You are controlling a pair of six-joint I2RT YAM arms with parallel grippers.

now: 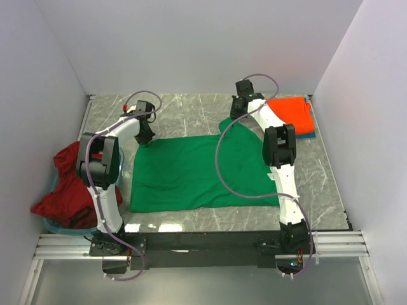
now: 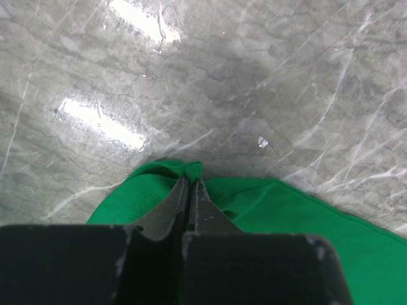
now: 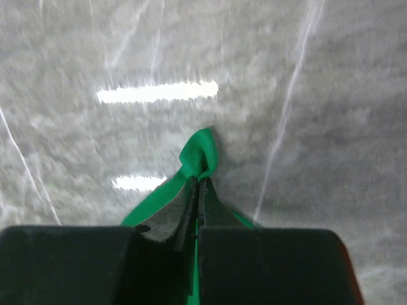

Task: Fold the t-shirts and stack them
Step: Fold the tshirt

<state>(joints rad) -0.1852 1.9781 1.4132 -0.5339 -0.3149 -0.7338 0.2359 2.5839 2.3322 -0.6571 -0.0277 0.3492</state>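
At table centre: your green t-shirt (image 1: pixel 191 175) lies spread flat, a soft matte knit on the glossy grey-veined marble table (image 1: pixel 191 108).
Left gripper (image 2: pixel 191 181): jaws pinched together on the shirt's far left corner.
Right gripper (image 3: pixel 199 181): clamped on a bunched fold of the far edge, with cloth peaking past the tips.
Top view only: you see a folded orange-red t-shirt (image 1: pixel 289 113) far right and crumpled dark red t-shirts (image 1: pixel 63 190) at the left edge.

Right wrist view: grey marble tabletop (image 3: pixel 318 95) blurred. Both wrist views cut off the bright green cloth t-shirt (image 2: pixel 305 222). Overhead, a teal-blue cloth (image 1: pixel 309 135) shows only an edge under the folded orange-red t-shirt (image 1: pixel 291 115); the left arm (image 1: pixel 98 162) hides part of the dark red t-shirts (image 1: pixel 57 203).
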